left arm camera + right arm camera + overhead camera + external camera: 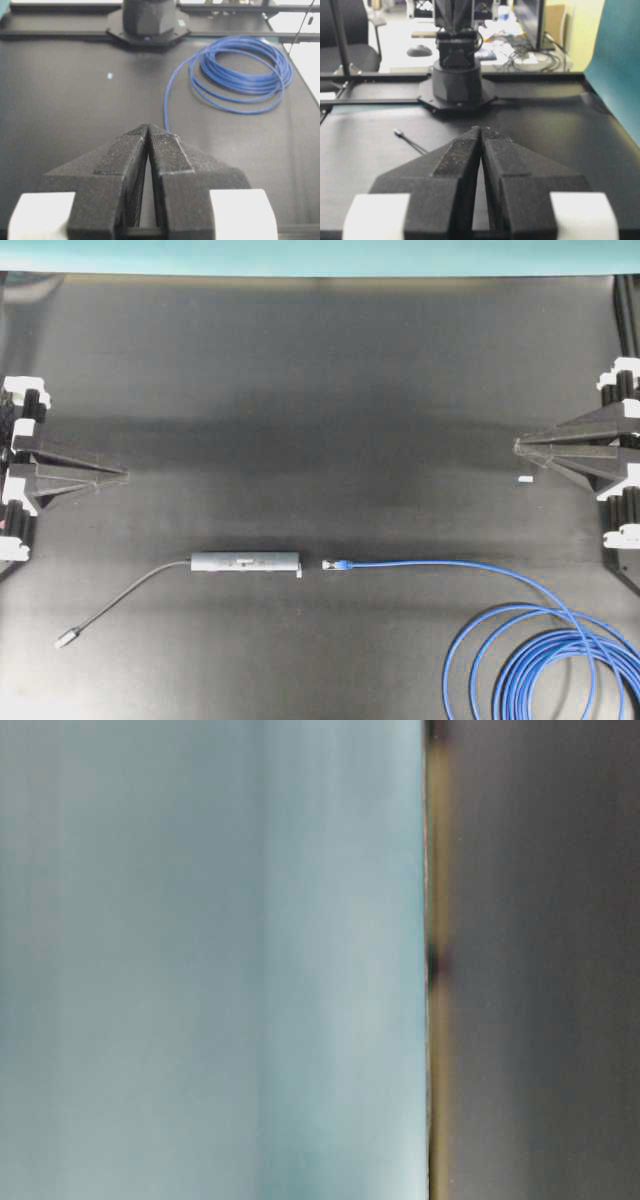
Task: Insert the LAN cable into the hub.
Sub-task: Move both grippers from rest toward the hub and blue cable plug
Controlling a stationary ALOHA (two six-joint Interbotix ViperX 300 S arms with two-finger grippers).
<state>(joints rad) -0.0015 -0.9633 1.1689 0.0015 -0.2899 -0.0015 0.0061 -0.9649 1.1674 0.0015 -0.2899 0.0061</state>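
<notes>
We judge nothing done yet: the hub (245, 562) lies mid-table, the cable (440, 564) plug just beside its end, not inserted; both the left gripper (122, 476) and right gripper (519, 446) sit clenched, empty, well apart from them. Grasping, aligning and inserting all remain.

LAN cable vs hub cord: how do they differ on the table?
The LAN cable is bright blue; the hub cord is grey. The LAN cable runs long and ends in a coil at lower right; the cord is short, one gentle curve to lower left. Both lie flat on the black table, each ending in a small plug.
</notes>
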